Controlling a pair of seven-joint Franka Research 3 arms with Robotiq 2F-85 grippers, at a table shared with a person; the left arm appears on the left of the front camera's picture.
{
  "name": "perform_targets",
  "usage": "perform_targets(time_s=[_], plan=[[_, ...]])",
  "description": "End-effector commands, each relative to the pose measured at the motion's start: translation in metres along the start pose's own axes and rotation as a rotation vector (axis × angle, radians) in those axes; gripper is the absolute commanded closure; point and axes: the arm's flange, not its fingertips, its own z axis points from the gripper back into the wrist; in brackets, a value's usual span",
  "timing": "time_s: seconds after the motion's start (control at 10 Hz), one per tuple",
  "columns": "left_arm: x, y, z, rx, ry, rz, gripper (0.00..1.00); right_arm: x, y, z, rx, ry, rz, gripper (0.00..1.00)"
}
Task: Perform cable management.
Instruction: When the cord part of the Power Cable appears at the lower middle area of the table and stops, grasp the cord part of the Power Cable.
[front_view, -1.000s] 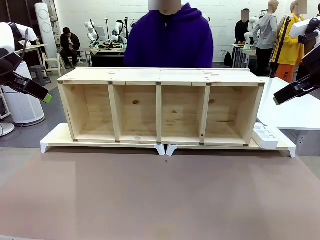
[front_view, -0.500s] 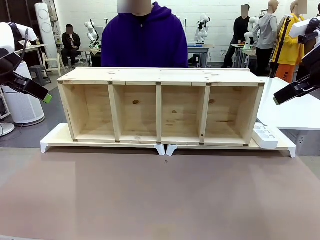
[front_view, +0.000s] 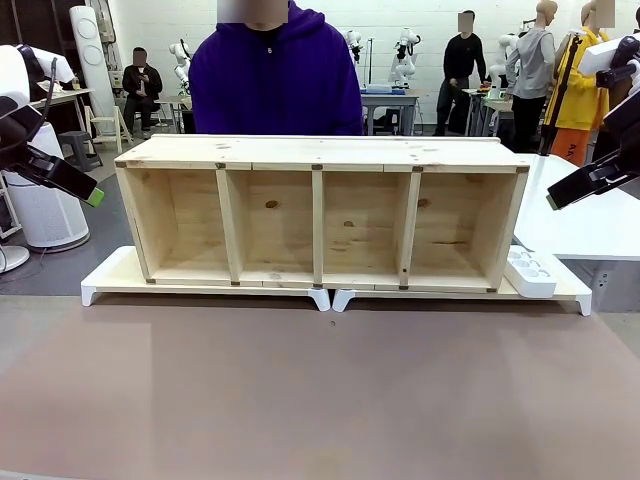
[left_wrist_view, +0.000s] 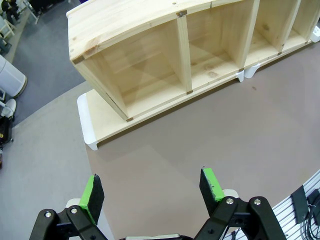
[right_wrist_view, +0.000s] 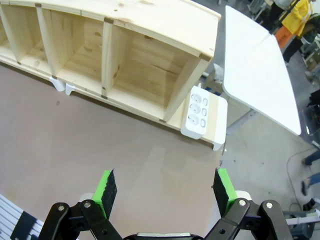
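Note:
A black cable curves along my left arm. My left gripper (left_wrist_view: 152, 182) hangs open high over the brown table, its green pads (left_wrist_view: 91, 191) wide apart with nothing between them; the front view has it at the far left edge (front_view: 88, 193). My right gripper (right_wrist_view: 165, 182) is likewise open and empty above the table's right part, seen at the right edge (front_view: 560, 198) in the front view. Both are well short of the wooden shelf (front_view: 320, 152), which has several empty compartments.
The shelf stands on white base boards (front_view: 110, 275). A white power strip (front_view: 530, 270) lies on the board beside the shelf's right end (right_wrist_view: 199, 112). A white table (right_wrist_view: 255, 65) adjoins on the right. A person in a purple hoodie (front_view: 275, 85) stands behind the shelf.
The person behind the shelf has stepped toward picture left. Both arms and the shelf stay put.

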Motion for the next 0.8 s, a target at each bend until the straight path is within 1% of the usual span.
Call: perform_targets(time_s=[0.0, 0.7], plan=[[0.0019, 0.0011, -0.002, 0.002, -0.011, 0.005, 0.0, 0.0025, -0.001, -0.0048, -0.001, -0.008, 0.006, 0.0], [0.0019, 0.0011, -0.002, 0.002, -0.011, 0.005, 0.0, 0.0025, -0.001, -0.0048, -0.001, -0.008, 0.006, 0.0]])
